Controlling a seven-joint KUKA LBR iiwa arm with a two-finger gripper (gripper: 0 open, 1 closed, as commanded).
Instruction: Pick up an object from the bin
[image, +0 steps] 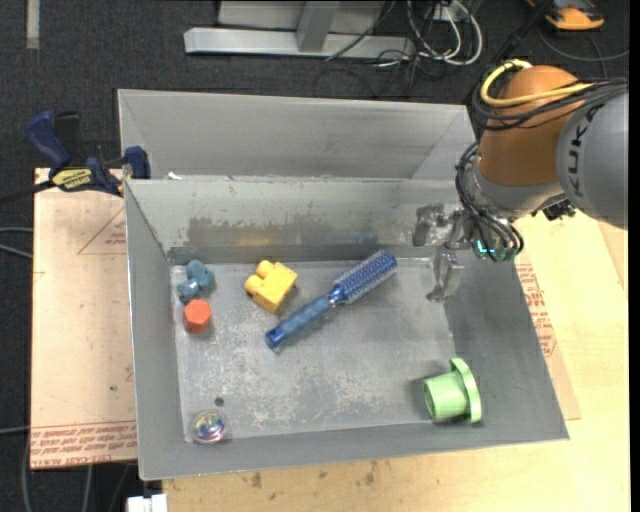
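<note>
My gripper (432, 258) hangs over the bin's back right part, close to the right wall. Its fingers stand open and nothing is between them. The nearest thing is a blue hairbrush (330, 300), lying slantwise with its bristle head toward the gripper, a little to the gripper's left. A green flanged cylinder (452, 393) lies on its side near the front right corner, well in front of the gripper.
A yellow block (271, 284) lies left of the brush. By the left wall are a small blue piece (193, 280) and a red-orange cylinder (198, 315). A shiny little ball (209, 428) sits in the front left corner. The arm's orange cover stands over the right rim.
</note>
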